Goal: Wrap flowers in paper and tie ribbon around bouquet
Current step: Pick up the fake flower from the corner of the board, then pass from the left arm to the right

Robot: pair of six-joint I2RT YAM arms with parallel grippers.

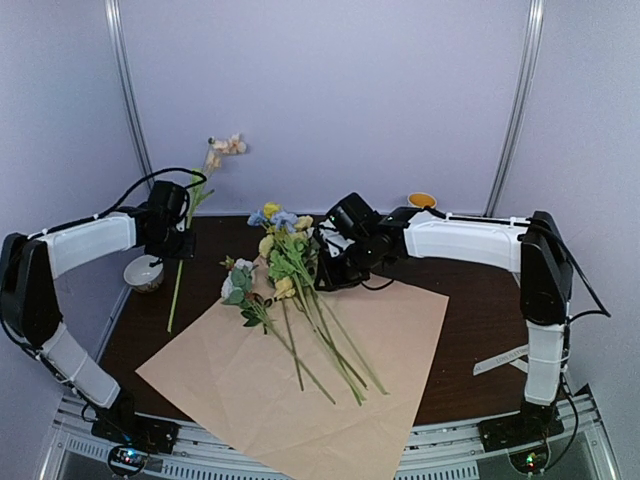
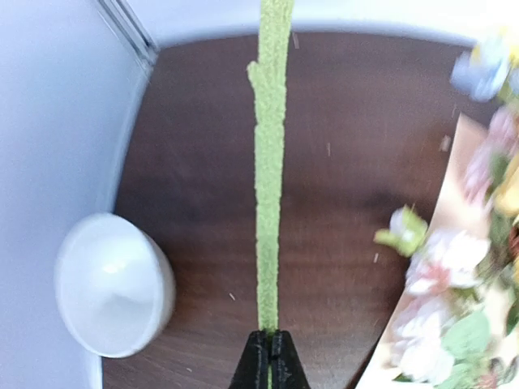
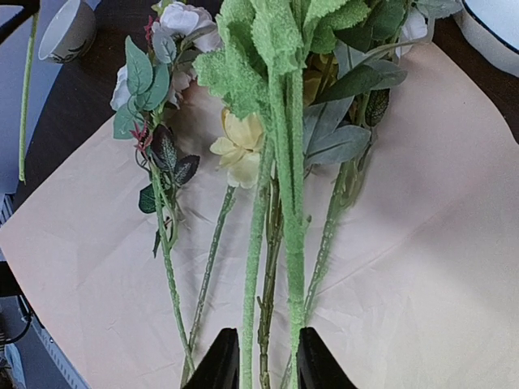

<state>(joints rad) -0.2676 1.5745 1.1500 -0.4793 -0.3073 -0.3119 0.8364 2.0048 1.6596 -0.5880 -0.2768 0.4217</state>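
Observation:
My left gripper (image 1: 176,238) (image 2: 270,339) is shut on one long green stem (image 2: 270,186) held above the table's left side. Its peach blossoms (image 1: 226,146) stick up against the back wall. The other flowers (image 1: 283,240) lie on the peach-tan paper (image 1: 300,390) (image 3: 422,243), blossoms toward the back. My right gripper (image 1: 330,268) (image 3: 259,361) is partly open around three of their fuzzy green stems (image 3: 284,243), just below the leaves. Further stems (image 3: 166,259) lie loose on the sheet to the left. The cream ribbon (image 1: 500,359) lies on the table at the right.
A white bowl (image 1: 145,272) (image 2: 109,284) (image 3: 66,28) stands at the table's left edge, under the left arm. A small yellow-orange dish (image 1: 422,200) sits at the back right, and a blue-rimmed white bowl (image 3: 495,28) is near the right gripper. The paper's near corner overhangs the front edge.

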